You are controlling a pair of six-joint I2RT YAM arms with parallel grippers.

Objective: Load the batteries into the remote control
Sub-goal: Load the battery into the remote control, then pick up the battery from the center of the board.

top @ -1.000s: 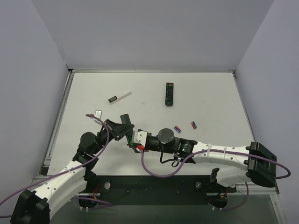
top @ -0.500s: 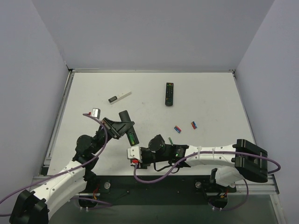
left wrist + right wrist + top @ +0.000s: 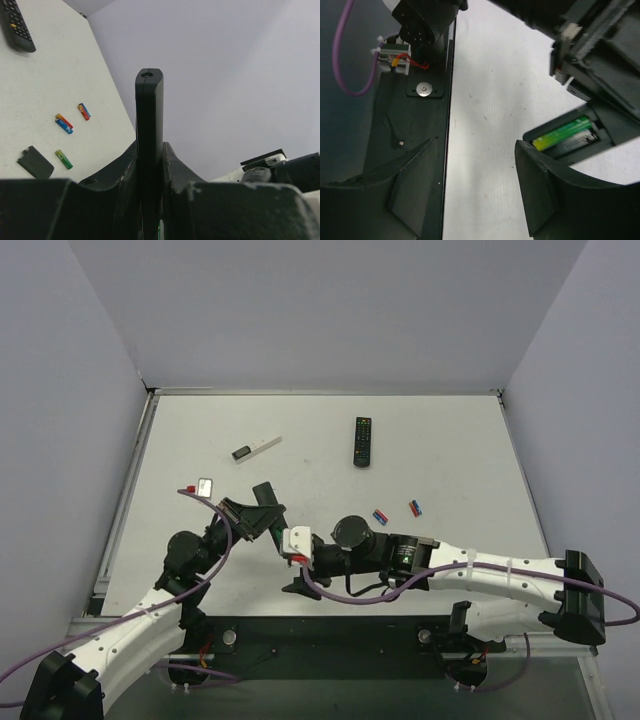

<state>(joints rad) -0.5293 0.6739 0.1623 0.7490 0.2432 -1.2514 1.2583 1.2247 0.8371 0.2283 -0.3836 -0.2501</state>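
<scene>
The left end effector (image 3: 150, 152) is clamping the remote control (image 3: 149, 110) above the bench, so the open, empty right end effector (image 3: 476, 145) is best backing straight off the seated battery (image 3: 562, 132).

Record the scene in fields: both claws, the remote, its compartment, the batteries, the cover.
left claw: shut on the remote control
right claw: open, empty, beside the remote
battery compartment: uncovered, green battery inside
loose batteries: several lying on the table
back cover: off, flat on the table
</scene>
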